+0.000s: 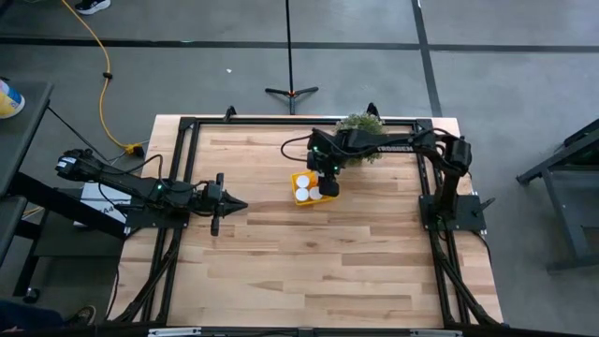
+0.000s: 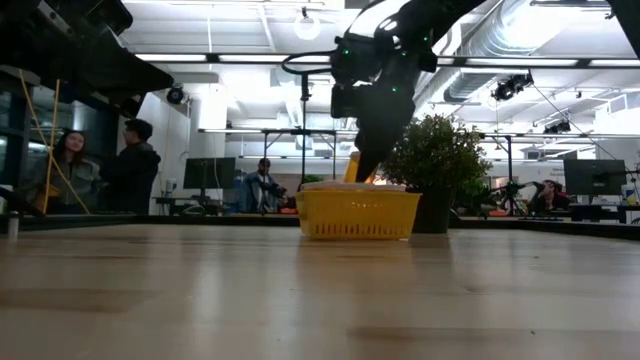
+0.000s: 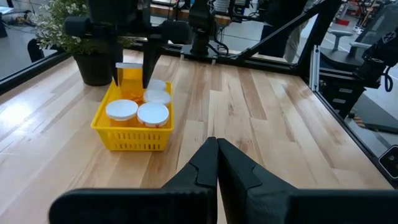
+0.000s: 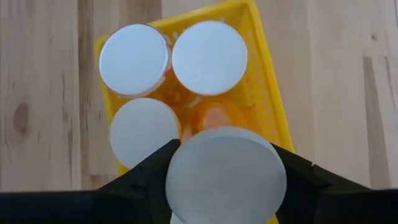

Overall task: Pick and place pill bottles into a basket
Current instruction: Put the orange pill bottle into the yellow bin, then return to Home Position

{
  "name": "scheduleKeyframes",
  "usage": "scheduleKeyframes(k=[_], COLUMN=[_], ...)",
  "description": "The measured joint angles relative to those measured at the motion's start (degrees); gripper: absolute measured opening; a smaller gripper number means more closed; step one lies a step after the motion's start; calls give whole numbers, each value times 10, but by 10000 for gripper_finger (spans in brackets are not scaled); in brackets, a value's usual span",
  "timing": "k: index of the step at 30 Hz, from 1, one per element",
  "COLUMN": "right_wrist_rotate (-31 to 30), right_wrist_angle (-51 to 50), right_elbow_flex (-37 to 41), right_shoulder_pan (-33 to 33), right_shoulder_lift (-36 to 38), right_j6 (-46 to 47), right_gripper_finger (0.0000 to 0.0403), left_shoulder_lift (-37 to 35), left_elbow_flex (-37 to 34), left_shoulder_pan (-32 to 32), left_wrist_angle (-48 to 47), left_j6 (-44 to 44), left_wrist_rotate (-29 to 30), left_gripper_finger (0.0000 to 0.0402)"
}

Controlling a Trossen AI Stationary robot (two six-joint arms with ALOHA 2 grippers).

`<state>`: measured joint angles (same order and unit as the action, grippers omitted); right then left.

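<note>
The yellow basket sits on the wooden table just in front of the potted plant, touching or nearly touching its pot in the low view. The right gripper hangs directly over the basket's plant-side end, its two dark fingers pinching a pill bottle — white cap up, orange body dipping below the basket's rim. In the right wrist view that cap fills the space between the fingers, with the basket right underneath. Four more pill bottles stand upright inside the basket, white caps showing; two sit side by side at the end farthest from the plant, and the other two lie between them and the plant. The left gripper waits well away from the basket, over the table's left part, its jaws pressed together.
</note>
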<state>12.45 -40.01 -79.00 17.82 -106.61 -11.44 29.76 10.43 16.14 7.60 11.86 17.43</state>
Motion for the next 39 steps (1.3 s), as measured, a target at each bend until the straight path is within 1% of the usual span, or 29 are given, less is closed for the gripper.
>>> scheduleKeyframes(k=[3, 11, 15, 20, 23, 29, 33, 39], right_wrist_rotate=[1, -11, -25, -22, -14, -25, -42, -46], right_wrist_angle=[-3, -13, -18, -18, -17, -13, -13, -18], right_elbow_flex=[0, 0, 0, 0, 0, 0, 0, 0], right_shoulder_pan=[-1, -14, -15, -15, -15, -13, -13, -9], right_shoulder_lift=[0, 0, 0, 0, 0, 0, 1, 1], right_j6=[5, 15, 15, 15, 7, -6, -23, -27], right_gripper_finger=[211, 221, 237, 253, 254, 255, 255, 255], left_shoulder_lift=[0, 0, 0, 0, 0, 0, 0, 0], left_elbow_flex=[0, 0, 0, 0, 0, 0, 0, 0], left_shoulder_pan=[0, 0, 0, 0, 0, 0, 0, 0], left_wrist_angle=[0, 0, 0, 0, 0, 0, 0, 0], left_j6=[0, 0, 0, 0, 0, 0, 0, 0], left_wrist_rotate=[0, 0, 0, 2, 2, 2, 2, 2], left_gripper_finger=[46, 46, 46, 46, 46, 46, 46, 46])
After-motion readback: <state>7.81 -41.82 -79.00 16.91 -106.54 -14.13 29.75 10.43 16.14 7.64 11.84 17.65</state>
